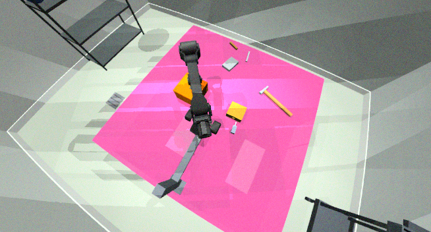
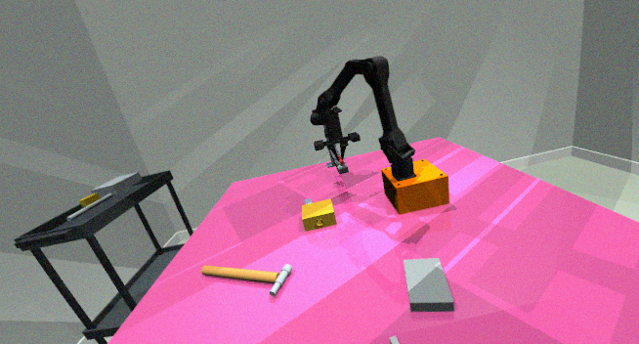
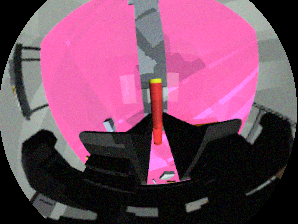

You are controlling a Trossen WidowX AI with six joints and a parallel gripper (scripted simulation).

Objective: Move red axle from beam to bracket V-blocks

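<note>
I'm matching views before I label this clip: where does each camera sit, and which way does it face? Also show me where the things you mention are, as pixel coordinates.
Top: high above the table (image 1: 263, 200), facing down; shows the whole arm, from above.
Exterior: beyond the hammer (image 1: 278, 102) (image 2: 239, 274) and grey block (image 1: 230, 64) (image 2: 428, 283), facing the arm side-on; shows base to gripper (image 1: 201, 138) (image 2: 341, 164) (image 3: 157, 131).
Wrist: on the arm, facing out past its fingers; shows them around the red axle (image 3: 156, 102).
Top and exterior share the yellow beam (image 1: 236, 111) (image 2: 319, 215).

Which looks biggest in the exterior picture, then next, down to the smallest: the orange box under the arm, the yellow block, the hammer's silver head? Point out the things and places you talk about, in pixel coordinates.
1. Orange box (image 1: 183, 92) (image 2: 423, 195)
2. Yellow block (image 1: 236, 111) (image 2: 319, 216)
3. Hammer's silver head (image 1: 263, 90) (image 2: 280, 279)
</note>
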